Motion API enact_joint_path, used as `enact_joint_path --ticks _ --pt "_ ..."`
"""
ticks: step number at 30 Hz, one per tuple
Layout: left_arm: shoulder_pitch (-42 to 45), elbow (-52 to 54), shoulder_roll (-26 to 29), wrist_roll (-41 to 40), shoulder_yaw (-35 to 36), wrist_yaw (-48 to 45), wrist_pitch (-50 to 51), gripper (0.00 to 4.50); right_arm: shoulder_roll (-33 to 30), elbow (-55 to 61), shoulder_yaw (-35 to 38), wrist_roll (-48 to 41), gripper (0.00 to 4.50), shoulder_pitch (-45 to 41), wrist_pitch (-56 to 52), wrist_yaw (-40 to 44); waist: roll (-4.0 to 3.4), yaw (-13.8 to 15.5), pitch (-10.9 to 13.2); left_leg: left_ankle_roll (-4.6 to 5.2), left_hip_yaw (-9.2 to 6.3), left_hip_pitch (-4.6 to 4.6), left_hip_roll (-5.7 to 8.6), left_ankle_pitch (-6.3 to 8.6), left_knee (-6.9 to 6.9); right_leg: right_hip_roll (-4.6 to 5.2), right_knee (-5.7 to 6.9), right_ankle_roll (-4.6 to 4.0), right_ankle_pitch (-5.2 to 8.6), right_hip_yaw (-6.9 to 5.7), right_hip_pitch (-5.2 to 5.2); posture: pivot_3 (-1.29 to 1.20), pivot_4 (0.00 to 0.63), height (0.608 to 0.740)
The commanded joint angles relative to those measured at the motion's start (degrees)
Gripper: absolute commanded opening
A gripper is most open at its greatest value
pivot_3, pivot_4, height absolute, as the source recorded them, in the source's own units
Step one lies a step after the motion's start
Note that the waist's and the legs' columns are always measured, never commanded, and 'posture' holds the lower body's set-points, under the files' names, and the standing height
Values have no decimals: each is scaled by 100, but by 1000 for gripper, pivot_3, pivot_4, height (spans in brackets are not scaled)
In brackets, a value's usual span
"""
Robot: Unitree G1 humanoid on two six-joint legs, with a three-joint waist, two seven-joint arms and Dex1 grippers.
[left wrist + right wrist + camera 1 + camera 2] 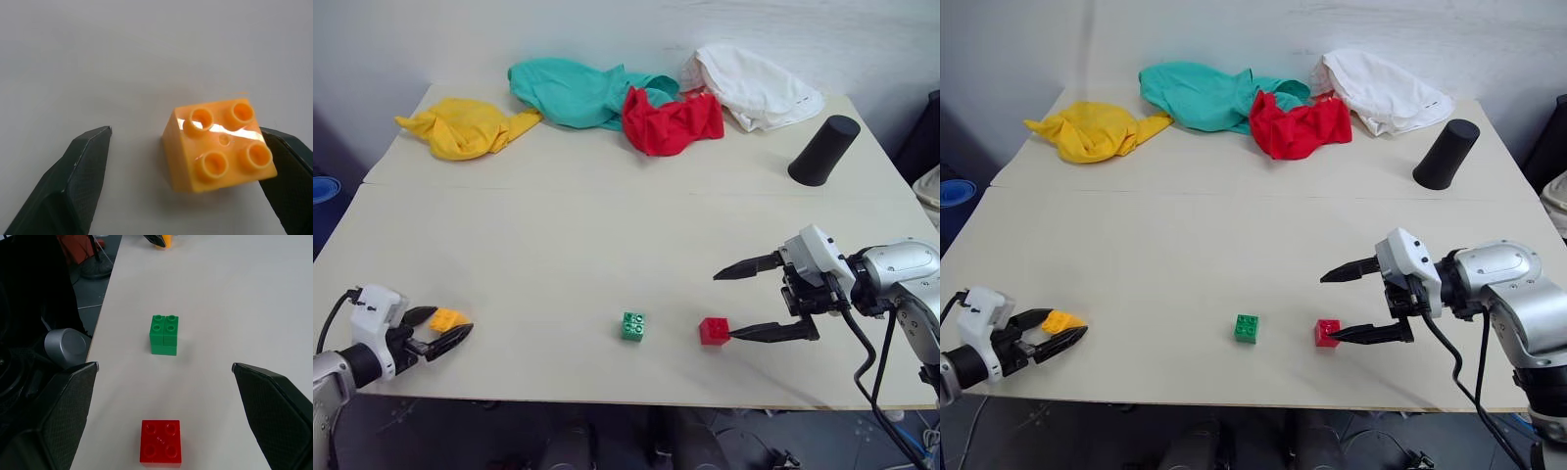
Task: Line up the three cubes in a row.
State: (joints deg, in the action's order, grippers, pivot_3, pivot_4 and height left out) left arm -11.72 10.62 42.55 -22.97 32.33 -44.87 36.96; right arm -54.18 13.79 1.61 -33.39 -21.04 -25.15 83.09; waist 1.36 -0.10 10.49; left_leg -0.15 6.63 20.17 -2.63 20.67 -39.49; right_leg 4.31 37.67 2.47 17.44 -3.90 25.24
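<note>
The orange-yellow cube (447,318) lies near the table's front left corner, between the fingers of my left gripper (434,329). In the left wrist view this cube (220,147) touches one finger (288,171), and a gap separates it from the other finger (78,176), so the gripper is open. The green cube (633,326) sits near the front edge at the middle. The red cube (714,331) rests a short way to its right. My right gripper (723,306) stands wide open, with its lower fingertip beside the red cube (161,448). The green cube (164,334) lies beyond that.
Along the back of the table (558,225) lie a yellow cloth (465,127), a teal cloth (573,90), a red cloth (671,119) and a white cloth (754,86). A tall black cylinder (822,150) stands at the back right. All three cubes lie close to the front edge.
</note>
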Motion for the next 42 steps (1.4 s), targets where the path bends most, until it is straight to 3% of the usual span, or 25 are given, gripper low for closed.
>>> enact_joint_path --ticks 1,7,14,17,20,25,30,34,42 --pt "-35 189 42 -44 -190 67 135 3295 -93 135 194 -127 4500 -68 -12 2 0 -10 0 0 0 0 0 0 2 0 -1 0 0 0 0 0 150 740" --pt "-95 278 147 -38 -237 85 175 1509 -87 127 184 -105 4500 -44 16 10 0 -13 0 -1 1 -1 1 0 5 0 -2 0 0 0 0 0 150 740" --pt "211 126 861 -69 -544 -810 -436 1533 -122 172 219 -108 4500 47 6 6 0 -12 0 -3 1 1 0 -2 7 -1 -4 0 0 -2 1 0 150 740" --pt "797 36 1363 36 -1253 -1666 -1028 1533 -162 242 264 -79 4500 183 25 -12 0 11 0 -4 -3 3 0 -2 7 -1 -8 -1 0 -9 2 0 150 740" --pt "1765 -173 1529 121 -2124 -2183 -1171 1533 -197 371 357 -59 4500 377 32 -92 -3 1 2 -5 -6 7 4 -3 8 2 -13 0 0 -13 0 0 150 740" --pt "3570 -686 1016 746 -3886 -2927 -1568 1533 -298 908 800 -190 4500 1081 -144 -416 -3 35 2 -4 3 10 8 -11 10 -12 -9 2 -1 -15 1 0 150 740" --pt "4150 -1114 385 1246 -4619 -2792 -1777 1533 -349 1190 1034 -185 4500 1457 -186 -617 -1 -40 3 -4 31 2 -3 -13 6 -42 -7 8 -4 18 6 0 150 740" --pt "4175 -1075 235 1355 -4838 -2957 -1920 1533 -379 1327 1139 -182 4500 1626 -198 -763 -1 -13 3 -10 27 2 -9 -16 1 -52 -3 8 -4 23 8 0 150 740" --pt "3672 -713 820 1187 -4471 -3243 -2095 1533 -453 1279 1255 -149 4500 1757 -120 -795 -1 -9 3 -10 26 2 -12 -16 0 -51 -3 8 -4 26 9 0 150 740"
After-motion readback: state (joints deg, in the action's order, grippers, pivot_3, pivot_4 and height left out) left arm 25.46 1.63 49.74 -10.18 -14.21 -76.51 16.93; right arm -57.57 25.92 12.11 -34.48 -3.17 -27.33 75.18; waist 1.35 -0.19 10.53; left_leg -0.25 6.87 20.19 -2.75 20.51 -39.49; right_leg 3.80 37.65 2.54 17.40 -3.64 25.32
